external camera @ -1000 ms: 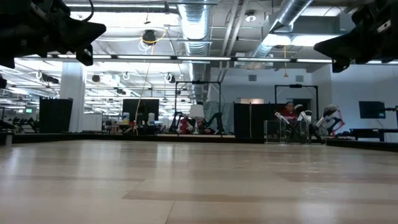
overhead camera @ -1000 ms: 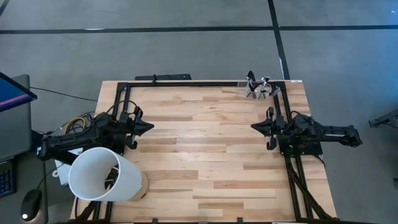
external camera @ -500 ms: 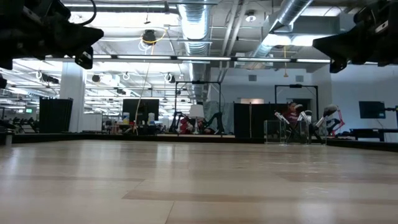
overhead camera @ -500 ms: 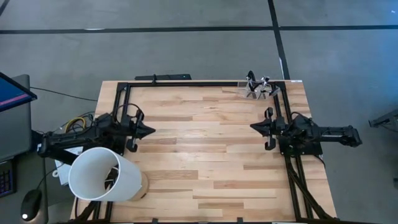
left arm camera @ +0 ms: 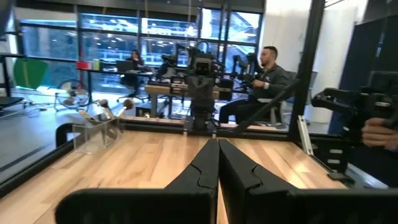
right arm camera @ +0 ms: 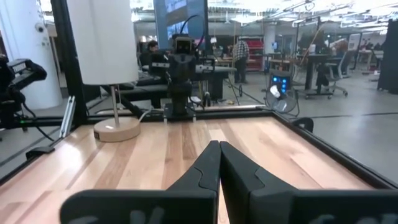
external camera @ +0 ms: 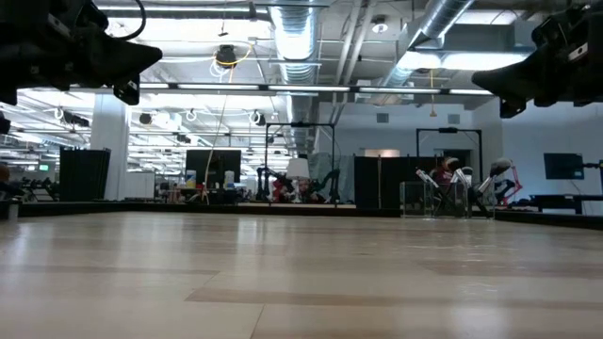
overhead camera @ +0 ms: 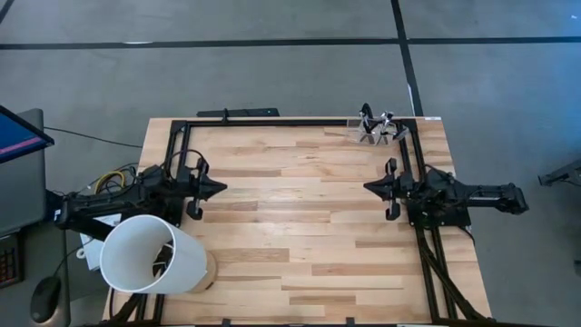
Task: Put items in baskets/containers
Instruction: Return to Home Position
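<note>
The clear holder (overhead camera: 379, 133) stands at the table's far right corner; it also shows in the low view (external camera: 421, 200) and the left wrist view (left arm camera: 94, 134). Several thin brushes (overhead camera: 370, 120) stand in it, heads up and leaning on its rim (left arm camera: 104, 112). My left gripper (overhead camera: 223, 187) hovers shut above the table's left side (left arm camera: 218, 147). My right gripper (overhead camera: 366, 187) hovers shut above the right side, on the near side of the holder (right arm camera: 218, 148). The two face each other across the table, and both are held high in the low view.
A big white lamp (overhead camera: 151, 255) on a round wooden base (right arm camera: 117, 130) stands at the near left corner, close to my left arm. A black frame (overhead camera: 300, 120) runs along the table's edges. Bare wood lies between the grippers. People sit in the room beyond (left arm camera: 267, 68).
</note>
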